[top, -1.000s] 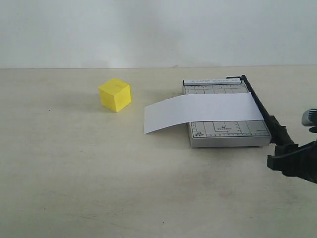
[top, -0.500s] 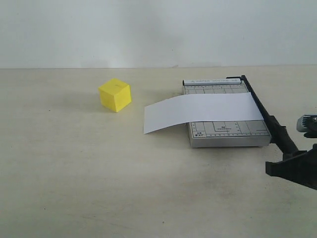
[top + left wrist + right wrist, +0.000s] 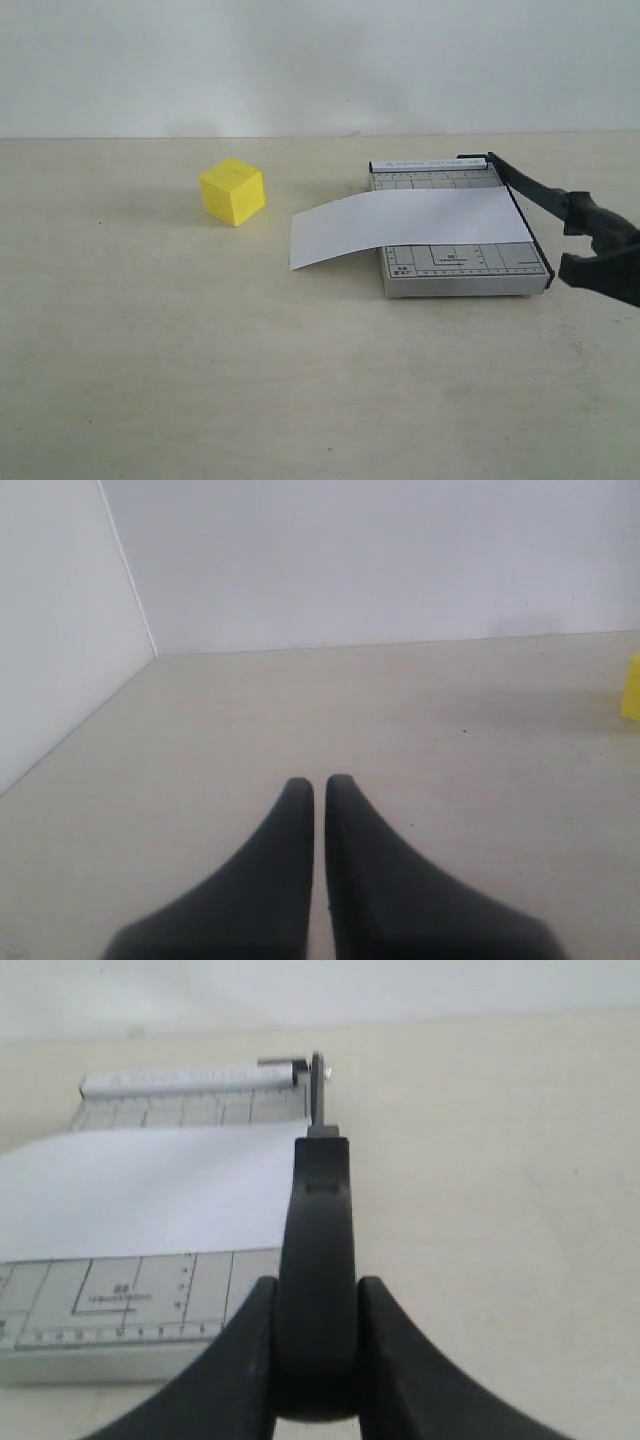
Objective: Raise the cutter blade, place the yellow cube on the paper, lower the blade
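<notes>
The cutter blade (image 3: 540, 195) slants up from its hinge at the far corner of the grey gridded base (image 3: 460, 268), its thick handle (image 3: 318, 1260) lifted off the base. My right gripper (image 3: 317, 1295) is shut on that handle, one finger on each side; in the exterior view this gripper (image 3: 600, 255) shows at the right edge. The white paper (image 3: 405, 225) lies across the base and overhangs to the left. The yellow cube (image 3: 232, 191) rests on the table left of the paper; its edge (image 3: 631, 686) shows in the left wrist view. My left gripper (image 3: 319, 785) is shut on nothing, high over bare table.
A pale wall runs along the table's back edge (image 3: 200, 137), and a side wall (image 3: 60, 630) stands to one side of the left gripper.
My right gripper has risen with the blade handle in it. The blade lay flat along the base's right side before and now tilts up off it. Cube and paper have not moved.
</notes>
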Motion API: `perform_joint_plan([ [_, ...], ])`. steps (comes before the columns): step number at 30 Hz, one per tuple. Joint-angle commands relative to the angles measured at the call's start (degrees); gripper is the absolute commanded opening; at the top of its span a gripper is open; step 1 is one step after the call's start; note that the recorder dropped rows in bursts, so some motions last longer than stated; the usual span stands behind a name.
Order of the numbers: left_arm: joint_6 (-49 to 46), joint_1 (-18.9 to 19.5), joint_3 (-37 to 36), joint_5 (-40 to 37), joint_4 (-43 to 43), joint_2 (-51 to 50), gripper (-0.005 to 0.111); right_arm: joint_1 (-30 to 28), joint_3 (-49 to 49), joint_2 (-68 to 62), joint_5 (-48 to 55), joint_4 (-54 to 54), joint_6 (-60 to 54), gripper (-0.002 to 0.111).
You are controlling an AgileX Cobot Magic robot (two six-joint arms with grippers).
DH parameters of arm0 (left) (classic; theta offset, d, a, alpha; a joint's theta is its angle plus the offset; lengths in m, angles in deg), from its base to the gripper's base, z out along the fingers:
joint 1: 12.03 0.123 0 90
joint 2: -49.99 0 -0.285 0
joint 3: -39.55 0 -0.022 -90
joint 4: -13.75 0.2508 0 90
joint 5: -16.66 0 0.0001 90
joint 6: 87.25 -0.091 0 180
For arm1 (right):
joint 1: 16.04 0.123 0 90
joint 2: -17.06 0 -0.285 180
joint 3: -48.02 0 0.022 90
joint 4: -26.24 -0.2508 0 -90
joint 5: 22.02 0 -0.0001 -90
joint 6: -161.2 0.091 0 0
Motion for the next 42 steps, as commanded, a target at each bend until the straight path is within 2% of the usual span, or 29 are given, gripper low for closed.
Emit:
perform_joint_plan([
  [1,0.2,0.1,0.2,0.4,0.2,0.2,0.004,0.0,-1.6,5.5,-4.7,0.7,-1.3,0.000],
  [10,0.2,0.1,0.2,0.4,0.2,0.2,0.004,0.0,-3.0,6.8,0.0,0.7,-2.5,0.002],
  [13,0.2,0.1,0.2,0.4,0.2,0.2,0.004,0.0,-3.0,6.8,6.2,0.7,-2.5,0.017],
  [15,0.2,0.1,0.2,0.4,0.2,0.2,0.004,0.0,-3.0,6.8,9.1,0.7,-2.5,0.033],
  [18,0.2,0.1,0.2,0.4,0.2,0.2,0.004,0.0,-3.0,6.8,8.7,0.7,-4.8,0.049],
  [19,0.2,0.1,0.2,0.4,0.2,0.2,0.004,0.0,-3.0,7.0,8.4,0.7,-5.9,0.051],
  [23,0.2,0.1,0.2,0.4,0.2,0.2,0.004,0.0,-3.0,10.8,10.5,0.7,-7.3,0.053],
  [30,0.2,0.1,0.2,0.4,0.2,0.2,0.004,0.0,-3.0,28.5,32.0,-1.9,-6.4,0.053],
  [33,0.2,0.1,0.2,0.4,0.2,0.2,0.004,0.0,-3.0,35.3,37.6,-2.4,-5.4,0.053],
  [39,0.2,0.1,0.2,0.4,0.2,0.2,0.004,0.0,-3.0,42.8,39.2,-1.8,-7.6,0.053],
  [42,0.7,0.1,0.2,3.6,0.0,0.2,0.004,0.0,-3.0,43.0,39.2,-1.8,-11.5,0.053],
])
